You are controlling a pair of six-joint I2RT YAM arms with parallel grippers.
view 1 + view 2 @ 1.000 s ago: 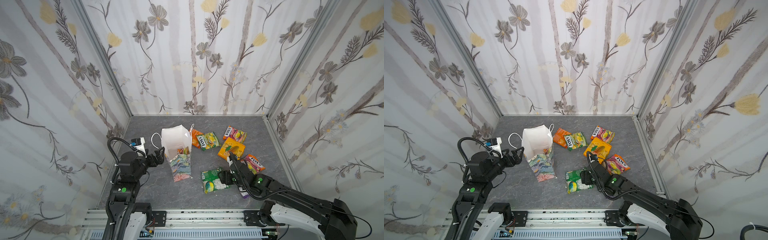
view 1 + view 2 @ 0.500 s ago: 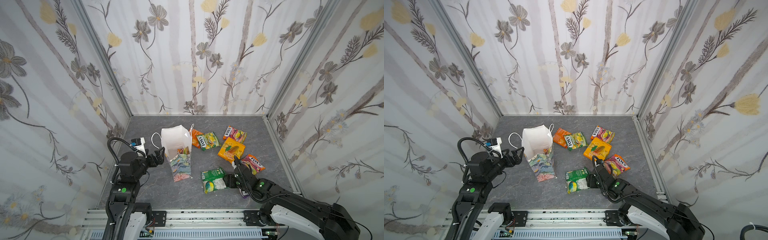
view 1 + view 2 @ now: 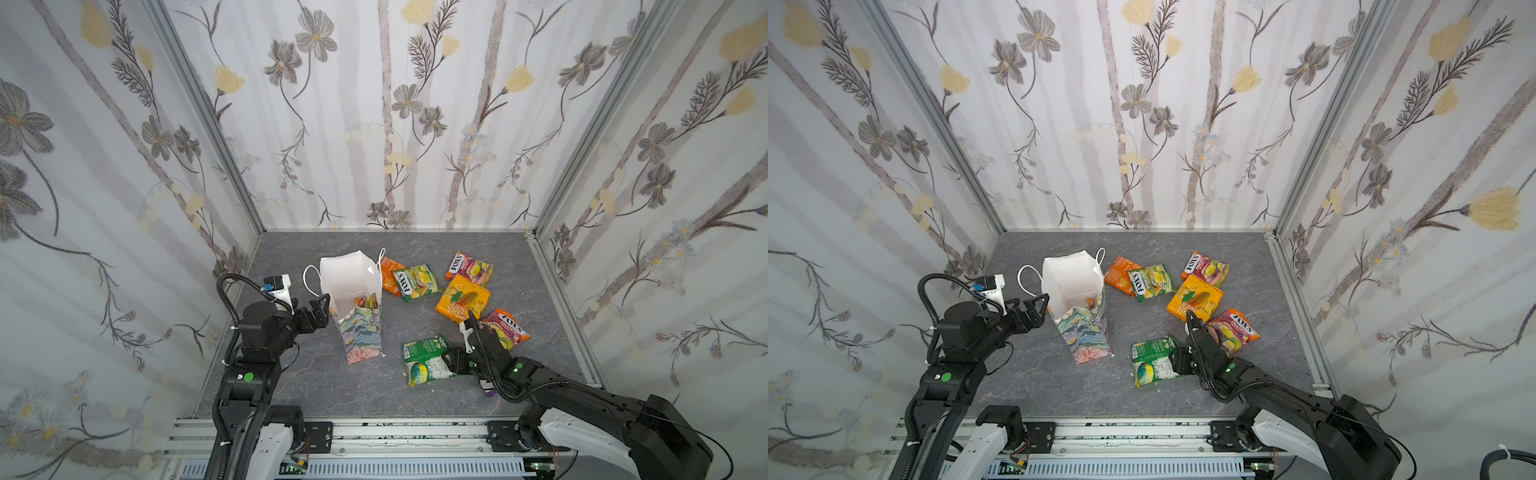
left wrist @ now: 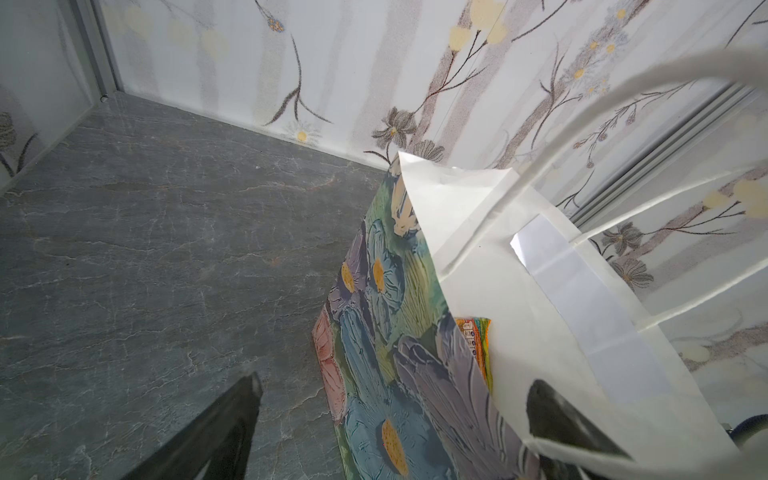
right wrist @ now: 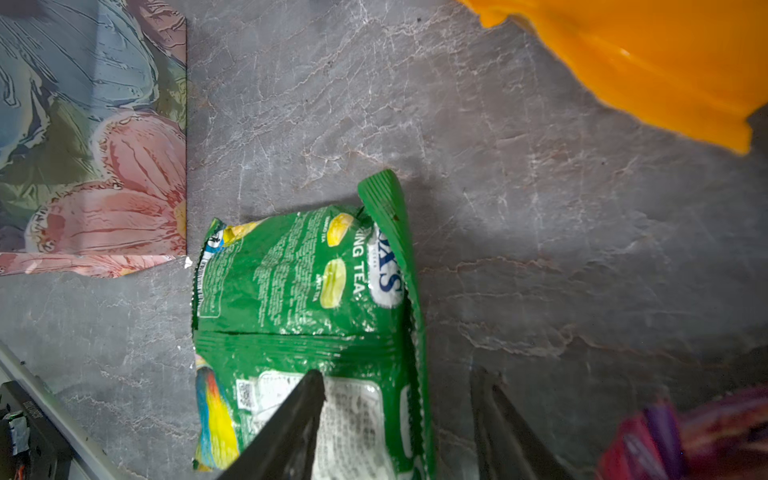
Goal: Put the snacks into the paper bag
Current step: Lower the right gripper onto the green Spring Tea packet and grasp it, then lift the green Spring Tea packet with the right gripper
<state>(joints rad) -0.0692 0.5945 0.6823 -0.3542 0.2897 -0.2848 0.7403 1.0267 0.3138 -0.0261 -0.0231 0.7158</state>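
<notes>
Snacks: one green packet (image 3: 426, 360) lies flat on the tabletop (image 3: 316, 386), near the front edge and right of the middle, apart from the others. The right gripper (image 5: 397, 374) is down at the packet's long right-hand edge with its jaws partly spread. One finger (image 5: 291, 424) lies over the printed face and the other stands on bare stone just beside the seam. Nothing is pinched yet.

The paper bag (image 3: 360, 338) stands left of the middle with its mouth open. At least one packet (image 4: 478, 345) shows inside. The left gripper (image 3: 320, 305) is at the rim with its jaws fully spread. One finger (image 4: 561, 419) appears to be inside the near wall and one outside, so the wall is straddled, not clamped.

Findings, by judgement:
1. The bite would take only the crimped edge. Slick foil may slip out on the lift, or the packet may hang and swing.
2. The upper finger may push the packet across the stone rather than gather it.
3. The bag is unsecured. A swinging packet or the arm striking the rim could tip or fold it, and the mouth leaves little margin for a packet carried flat.
4. A cord handle (image 4: 582, 104) loops close by the left gripper and could snag.
5. A pink packet (image 3: 505, 328) and the orange-yellow box (image 3: 462, 298) lie near the right arm, toward the right edge, and the wrist could drag them.
</notes>
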